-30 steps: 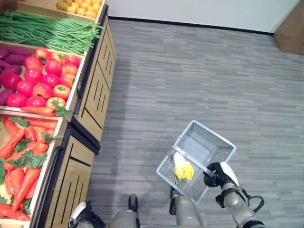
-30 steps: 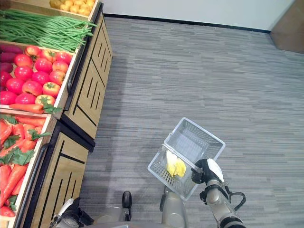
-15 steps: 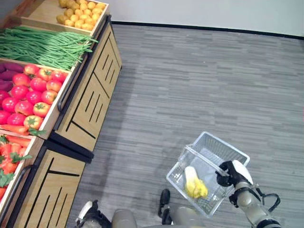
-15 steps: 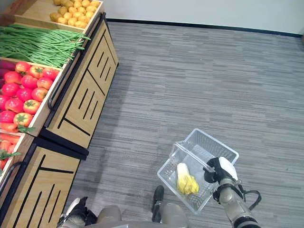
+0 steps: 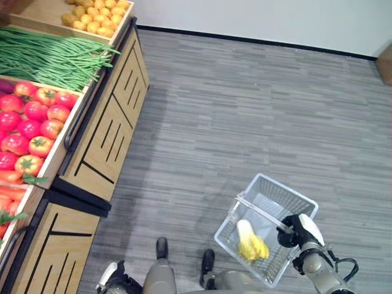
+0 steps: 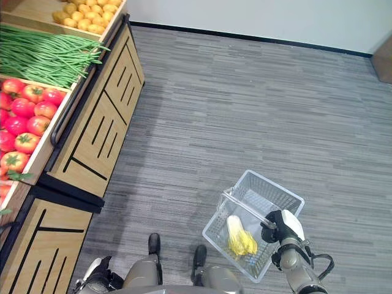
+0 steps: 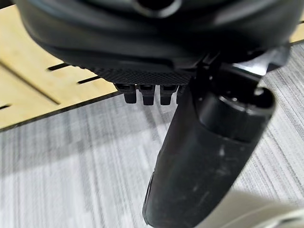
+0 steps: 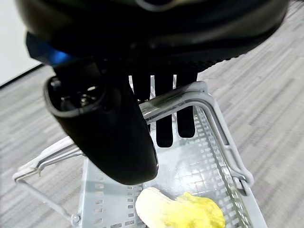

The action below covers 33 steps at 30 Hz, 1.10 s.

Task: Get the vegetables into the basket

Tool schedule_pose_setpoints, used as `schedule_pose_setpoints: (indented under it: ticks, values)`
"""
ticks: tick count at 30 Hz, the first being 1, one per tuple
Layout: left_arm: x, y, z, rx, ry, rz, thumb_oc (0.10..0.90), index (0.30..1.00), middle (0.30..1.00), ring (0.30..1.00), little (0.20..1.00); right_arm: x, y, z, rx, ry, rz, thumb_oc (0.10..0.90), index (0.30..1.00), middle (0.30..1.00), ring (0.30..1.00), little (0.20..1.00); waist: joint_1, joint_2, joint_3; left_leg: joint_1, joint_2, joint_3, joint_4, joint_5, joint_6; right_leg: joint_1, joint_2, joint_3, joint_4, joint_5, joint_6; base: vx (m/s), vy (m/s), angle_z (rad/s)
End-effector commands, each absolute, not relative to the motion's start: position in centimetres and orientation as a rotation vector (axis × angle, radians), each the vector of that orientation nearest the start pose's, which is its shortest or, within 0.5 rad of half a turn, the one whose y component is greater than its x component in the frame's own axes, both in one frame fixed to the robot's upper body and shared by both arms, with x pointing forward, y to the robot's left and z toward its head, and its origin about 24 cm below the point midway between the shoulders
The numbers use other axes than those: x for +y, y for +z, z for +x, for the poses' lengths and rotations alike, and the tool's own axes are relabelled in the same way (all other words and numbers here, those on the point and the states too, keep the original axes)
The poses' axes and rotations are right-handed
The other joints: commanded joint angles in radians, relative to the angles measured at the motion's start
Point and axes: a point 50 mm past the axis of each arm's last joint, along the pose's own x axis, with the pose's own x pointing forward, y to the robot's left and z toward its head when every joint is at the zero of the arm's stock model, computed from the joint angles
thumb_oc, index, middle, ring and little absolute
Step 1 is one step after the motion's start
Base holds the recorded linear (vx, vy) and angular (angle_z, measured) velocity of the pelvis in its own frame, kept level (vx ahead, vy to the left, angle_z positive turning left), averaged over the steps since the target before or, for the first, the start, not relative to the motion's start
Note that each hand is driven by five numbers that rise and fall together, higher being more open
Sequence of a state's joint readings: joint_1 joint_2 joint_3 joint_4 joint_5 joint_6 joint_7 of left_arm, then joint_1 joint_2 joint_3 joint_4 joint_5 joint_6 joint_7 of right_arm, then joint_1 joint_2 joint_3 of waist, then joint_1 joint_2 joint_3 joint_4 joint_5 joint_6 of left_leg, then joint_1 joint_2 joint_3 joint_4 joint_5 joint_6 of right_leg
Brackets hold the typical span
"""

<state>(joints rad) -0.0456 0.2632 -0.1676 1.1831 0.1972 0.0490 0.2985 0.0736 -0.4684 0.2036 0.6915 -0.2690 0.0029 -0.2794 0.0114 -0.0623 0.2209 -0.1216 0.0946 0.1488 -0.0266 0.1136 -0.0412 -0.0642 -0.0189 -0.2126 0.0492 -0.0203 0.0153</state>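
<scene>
A grey mesh basket [image 5: 289,192] hangs low on my right over the carpet. My right hand [image 5: 299,231] is shut on its handle [image 8: 190,95], fingers curled round the bar in the right wrist view. Inside the basket lies a yellow-and-white leafy vegetable [image 5: 250,241], also seen in the right wrist view [image 8: 183,212]. The wooden produce stand [image 5: 101,153] on my left holds red tomatoes [image 5: 33,119], green beans [image 5: 52,58], small yellow produce [image 5: 92,17] and a bit of carrot [image 5: 7,201]. My left hand [image 5: 111,277] hangs by my side near the stand's front, fingers relaxed [image 7: 147,93] and holding nothing.
Grey striped carpet [image 5: 245,110] stretches wide ahead and to the right. A white wall [image 5: 257,18] runs along the far side. The stand's slatted wooden front [image 7: 42,90] is close to my left hand.
The whole view has shifted: the stand now sits further left and less of the carrots shows. My right hand still holds the basket, with the vegetable inside.
</scene>
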Motion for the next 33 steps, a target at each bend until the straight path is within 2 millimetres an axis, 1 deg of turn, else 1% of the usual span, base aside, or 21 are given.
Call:
schedule_pose_setpoints:
  ticks: [1, 2, 3, 4, 7, 8, 9, 12, 14, 17, 19, 21, 22, 23, 25, 26, 27, 29, 30, 31, 33]
  values:
    - [27.7, -13.6, 12.4, 1.072, 0.195, 0.778, 0.9, 1.0, 1.0, 1.0, 1.0, -28.7, -4.8, 20.5, 0.464, -0.201, -0.894, 0.4, 0.3, 0.3, 0.3, 0.3, 0.02, -0.045, -0.021, -0.041, -0.012, 0.008, 0.154, -0.116, 0.015, 0.009, -0.157, 0.081, 0.07, 0.035, 0.146, 0.13, 0.2, -0.05]
    - [28.0, -13.5, 12.4, 1.077, 0.202, 0.79, 0.9, 1.0, 1.0, 1.0, 1.0, -28.4, -4.9, 20.7, 0.46, -0.2, -0.884, 0.4, 0.3, 0.3, 0.3, 0.3, 0.02, -0.054, -0.021, -0.038, -0.023, 0.015, 0.163, -0.132, 0.025, 0.005, -0.166, 0.089, 0.084, 0.06, 0.157, 0.09, 0.144, -0.02]
    - [28.0, -13.5, 12.4, 1.077, 0.202, 0.79, 0.9, 1.0, 1.0, 1.0, 1.0, -28.4, -4.9, 20.7, 0.46, -0.2, -0.884, 0.4, 0.3, 0.3, 0.3, 0.3, 0.02, -0.054, -0.021, -0.038, -0.024, 0.016, 0.164, -0.132, 0.026, 0.004, -0.166, 0.089, 0.084, 0.06, 0.158, 0.1, 0.179, -0.06]
    - [28.4, -13.4, 12.3, 1.082, 0.207, 0.798, 0.9, 1.0, 1.0, 1.0, 1.0, -28.2, -4.9, 20.8, 0.458, -0.192, -0.881, 0.4, 0.3, 0.3, 0.3, 0.3, 0.021, -0.062, -0.02, -0.035, -0.031, 0.017, 0.164, -0.14, 0.034, -0.002, -0.171, 0.094, 0.096, 0.088, 0.167, 0.04, 0.082, -0.08]
    - [28.6, -13.3, 12.3, 1.082, 0.213, 0.802, 0.9, 1.0, 1.0, 1.0, 1.0, -28.0, -5.1, 20.8, 0.462, -0.185, -0.879, 0.4, 0.3, 0.3, 0.3, 0.3, 0.024, -0.066, -0.02, -0.03, -0.04, 0.017, 0.16, -0.145, 0.043, -0.01, -0.178, 0.098, 0.11, 0.113, 0.174, 0.07, 0.133, -0.02]
    - [28.8, -13.3, 12.2, 1.081, 0.218, 0.799, 0.9, 1.0, 1.0, 1.0, 1.0, -27.9, -5.2, 20.8, 0.468, -0.179, -0.876, 0.4, 0.3, 0.3, 0.3, 0.3, 0.026, -0.069, -0.02, -0.024, -0.052, 0.014, 0.15, -0.146, 0.054, -0.019, -0.185, 0.103, 0.137, 0.14, 0.181, 0.06, 0.133, -0.01]
    - [28.8, -13.3, 12.2, 1.081, 0.218, 0.799, 0.9, 1.0, 1.0, 1.0, 1.0, -27.9, -5.2, 20.8, 0.468, -0.179, -0.876, 0.4, 0.3, 0.3, 0.3, 0.3, 0.026, -0.069, -0.02, -0.023, -0.052, 0.014, 0.15, -0.146, 0.054, -0.02, -0.185, 0.104, 0.137, 0.14, 0.181, 0.06, 0.141, 0.02]
    - [28.8, -13.2, 12.2, 1.075, 0.216, 0.79, 0.9, 1.0, 1.0, 1.0, 1.0, -27.5, -5.3, 21.3, 0.469, -0.169, -0.867, 0.4, 0.3, 0.3, 0.3, 0.3, 0.034, -0.056, -0.014, 0.0, -0.069, -0.001, 0.117, -0.146, 0.081, -0.056, -0.189, 0.099, 0.254, 0.168, 0.18, 0.07, 0.192, 0.02]
    - [28.8, -13.3, 12.0, 1.085, 0.208, 0.791, 0.9, 1.0, 1.0, 1.0, 1.0, -27.3, -5.3, 21.4, 0.467, -0.163, -0.863, 0.4, 0.3, 0.3, 0.3, 0.3, 0.034, -0.05, -0.011, 0.017, -0.078, -0.011, 0.111, -0.149, 0.092, -0.069, -0.178, 0.111, 0.324, 0.178, 0.175, 0.08, 0.146, 0.1]
    - [28.7, -13.4, 11.7, 1.093, 0.207, 0.784, 0.9, 1.0, 1.0, 1.0, 1.0, -26.9, -5.3, 21.6, 0.458, -0.144, -0.862, 0.4, 0.3, 0.3, 0.3, 0.3, 0.032, -0.045, -0.007, 0.046, -0.088, -0.021, 0.1, -0.157, 0.1, -0.096, -0.17, 0.115, 0.367, 0.185, 0.167, 0.1, 0.087, 0.25]
    - [28.6, -13.4, 11.9, 1.086, 0.217, 0.767, 0.9, 1.0, 1.0, 1.0, 1.0, -26.7, -5.1, 21.8, 0.443, -0.124, -0.871, 0.4, 0.3, 0.3, 0.3, 0.3, 0.023, -0.034, 0.0, 0.077, -0.094, -0.048, 0.083, -0.156, 0.098, -0.162, -0.135, 0.13, 0.339, 0.169, 0.151, 0.15, 0.029, 0.19]
    - [28.6, -13.4, 11.9, 1.09, 0.219, 0.767, 0.9, 1.0, 1.0, 1.0, 1.0, -26.6, -4.9, 22.1, 0.43, -0.123, -0.873, 0.4, 0.3, 0.3, 0.3, 0.3, 0.013, -0.033, 0.01, 0.09, -0.1, -0.074, 0.084, -0.162, 0.092, -0.191, -0.127, 0.142, 0.277, 0.158, 0.15, 0.12, -0.045, 0.39]
    - [28.6, -13.4, 11.9, 1.09, 0.219, 0.767, 0.9, 1.0, 1.0, 1.0, 1.0, -26.6, -4.9, 22.1, 0.43, -0.123, -0.873, 0.4, 0.3, 0.3, 0.3, 0.3, 0.011, -0.032, 0.011, 0.092, -0.098, -0.077, 0.085, -0.165, 0.092, -0.188, -0.126, 0.139, 0.277, 0.156, 0.15, 0.16, -0.092, 0.54]
    - [28.5, -13.5, 12.1, 1.088, 0.216, 0.768, 0.9, 1.0, 1.0, 1.0, 1.0, -26.6, -4.5, 22.5, 0.41, -0.129, -0.872, 0.4, 0.3, 0.3, 0.3, 0.3, 0.002, -0.035, 0.019, 0.104, -0.107, -0.105, 0.09, -0.178, 0.082, -0.198, -0.131, 0.153, 0.175, 0.162, 0.158, 0.16, -0.094, 0.55]
    - [28.5, -13.5, 12.0, 1.094, 0.214, 0.769, 0.9, 1.0, 1.0, 1.0, 1.0, -26.6, -4.3, 22.8, 0.4, -0.13, -0.875, 0.4, 0.3, 0.3, 0.3, 0.3, -0.008, -0.04, 0.02, 0.116, -0.116, -0.134, 0.094, -0.189, 0.074, -0.223, -0.129, 0.194, 0.1, 0.187, 0.171, 0.19, -0.1, 0.66]
    - [28.4, -13.5, 12.0, 1.095, 0.214, 0.768, 0.9, 1.0, 1.0, 1.0, 1.0, -26.6, -4.3, 22.8, 0.4, -0.13, -0.876, 0.4, 0.3, 0.3, 0.3, 0.3, -0.009, -0.037, 0.021, 0.118, -0.113, -0.135, 0.096, -0.192, 0.074, -0.22, -0.127, 0.192, 0.099, 0.186, 0.171, 0.24, -0.103, 0.62]
    - [28.5, -13.6, 11.7, 1.105, 0.221, 0.757, 0.9, 1.0, 1.0, 1.0, 1.0, -26.5, -4.1, 22.9, 0.389, -0.12, -0.882, 0.4, 0.3, 0.3, 0.3, 0.3, -0.019, -0.038, 0.021, 0.135, -0.122, -0.17, 0.103, -0.207, 0.066, -0.235, -0.126, 0.232, 0.062, 0.21, 0.18, 0.24, -0.104, 0.58]
    - [28.4, -13.7, 11.6, 1.109, 0.23, 0.741, 0.9, 1.0, 1.0, 1.0, 1.0, -26.7, -4.1, 22.8, 0.394, -0.119, -0.889, 0.4, 0.3, 0.3, 0.3, 0.3, -0.025, -0.039, 0.018, 0.148, -0.131, -0.213, 0.12, -0.221, 0.059, -0.238, -0.116, 0.273, 0.047, 0.215, 0.182, 0.27, -0.139, 0.7]
    - [28.4, -13.8, 11.3, 1.12, 0.236, 0.734, 0.9, 1.0, 1.0, 1.0, 1.0, -26.7, -4.2, 22.7, 0.398, -0.116, -0.892, 0.4, 0.3, 0.3, 0.3, 0.3, -0.027, -0.039, 0.016, 0.153, -0.135, -0.235, 0.129, -0.228, 0.057, -0.239, -0.108, 0.274, 0.058, 0.214, 0.18, 0.27, -0.178, 1.35]
    - [28.3, -14.0, 10.9, 1.135, 0.238, 0.726, 0.9, 1.0, 1.0, 1.0, 1.0, -26.9, -4.2, 22.5, 0.405, -0.119, -0.895, 0.4, 0.3, 0.3, 0.3, 0.3, -0.021, -0.044, 0.006, 0.163, -0.138, -0.253, 0.136, -0.239, 0.051, -0.216, -0.108, 0.252, 0.052, 0.192, 0.173, 0.26, -0.214, 1.49]
    - [28.3, -14.2, 10.3, 1.16, 0.25, 0.715, 0.9, 1.0, 1.0, 1.0, 1.0, -27.0, -4.2, 22.5, 0.407, -0.113, -0.902, 0.4, 0.3, 0.3, 0.3, 0.3, -0.016, -0.042, -0.007, 0.171, -0.126, -0.275, 0.15, -0.235, 0.04, -0.203, -0.093, 0.233, 0.068, 0.171, 0.161, 0.23, -0.229, 0.75]
